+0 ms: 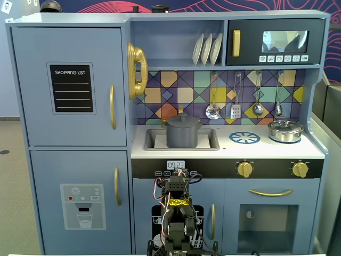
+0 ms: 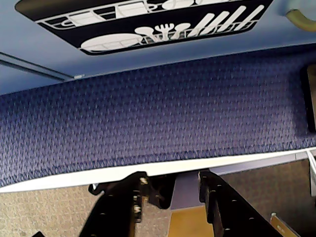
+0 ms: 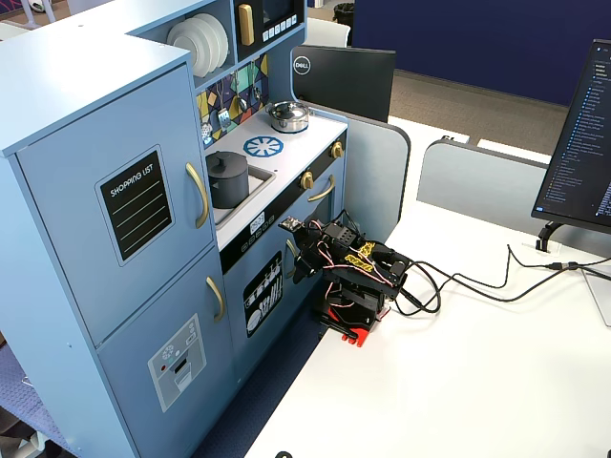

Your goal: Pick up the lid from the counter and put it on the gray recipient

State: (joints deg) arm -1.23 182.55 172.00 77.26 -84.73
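Observation:
The dark-gray lid [image 1: 183, 120] with its small knob sits on top of the gray recipient [image 1: 183, 136], a matte pot standing in the sink recess of the counter [image 1: 266, 150]. The other fixed view shows the same lid [image 3: 225, 159] resting on the pot [image 3: 227, 185]. My arm [image 1: 176, 210] is folded low in front of the toy kitchen, well below the counter [image 3: 307, 131]. In the wrist view my gripper [image 2: 172, 177] is open with nothing between its fingers, hanging over the white table edge and blue carpet.
A shiny silver pot [image 1: 285, 131] stands at the counter's right, beside a blue printed burner [image 1: 244, 138]. Utensils [image 1: 235, 101] hang on the tiled back wall. The white table [image 3: 458, 382] carries cables [image 3: 477, 286] and a monitor [image 3: 582, 143] at the right.

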